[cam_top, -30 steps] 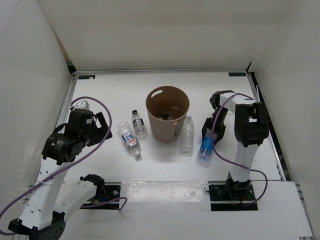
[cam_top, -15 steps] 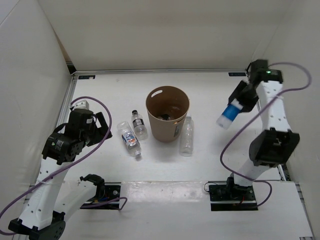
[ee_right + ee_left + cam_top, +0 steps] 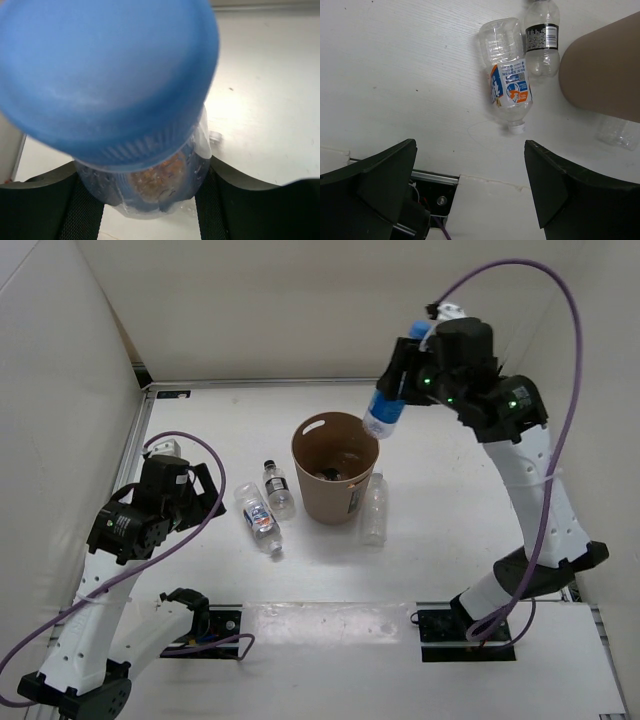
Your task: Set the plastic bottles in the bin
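My right gripper is shut on the blue-capped plastic bottle, held tilted in the air over the far right rim of the tan bin. In the right wrist view the blue cap fills the frame, with the gripper clamped on the bottle's body. Three bottles lie on the table: a black-capped one and a white-labelled one left of the bin, and a plain one against its right side. My left gripper hangs open left of them, nothing between its fingers.
White walls close in the table on the left, back and right. The two arm bases and their purple cables sit along the near edge. The left wrist view shows the white-labelled bottle, the black-capped bottle and the bin wall.
The right arm has lifted the blue-capped bottle off the table and swung it right, then up and left to above the bin's rim. The left arm has barely moved.
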Action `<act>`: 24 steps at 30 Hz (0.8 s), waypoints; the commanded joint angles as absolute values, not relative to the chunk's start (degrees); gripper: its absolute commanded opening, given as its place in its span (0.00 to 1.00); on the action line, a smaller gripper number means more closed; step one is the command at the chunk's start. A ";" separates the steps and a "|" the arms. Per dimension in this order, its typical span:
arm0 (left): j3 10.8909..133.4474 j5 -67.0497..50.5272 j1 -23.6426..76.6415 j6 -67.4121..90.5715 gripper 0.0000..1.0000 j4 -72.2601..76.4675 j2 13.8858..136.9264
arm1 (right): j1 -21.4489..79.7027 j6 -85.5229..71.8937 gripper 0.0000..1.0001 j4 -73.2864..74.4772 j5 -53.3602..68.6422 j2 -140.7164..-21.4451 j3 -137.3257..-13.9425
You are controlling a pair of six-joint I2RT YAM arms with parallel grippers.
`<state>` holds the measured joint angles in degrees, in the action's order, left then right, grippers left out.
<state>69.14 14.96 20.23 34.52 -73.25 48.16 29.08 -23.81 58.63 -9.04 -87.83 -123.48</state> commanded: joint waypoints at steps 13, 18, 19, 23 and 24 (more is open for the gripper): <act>68.82 14.50 20.48 34.54 1.00 -72.34 47.55 | 43.51 -14.94 0.39 54.67 -17.85 -94.30 -123.40; 68.73 14.76 20.39 34.54 1.00 -72.25 47.20 | 44.56 -15.73 0.44 56.07 -19.95 -96.06 -122.61; 68.56 14.77 20.48 34.54 1.00 -72.33 47.11 | 44.47 -17.30 0.45 56.42 -20.65 -96.15 -122.43; 68.55 15.03 20.39 34.45 1.00 -72.42 46.85 | 43.68 -20.65 0.45 59.67 -21.97 -97.38 -121.91; 68.47 15.12 20.48 34.45 1.00 -72.51 46.93 | 43.25 -21.35 0.45 60.37 -22.49 -97.64 -121.90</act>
<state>68.93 14.96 20.27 34.50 -73.23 47.53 43.92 -18.26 58.13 -19.62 -96.99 -122.32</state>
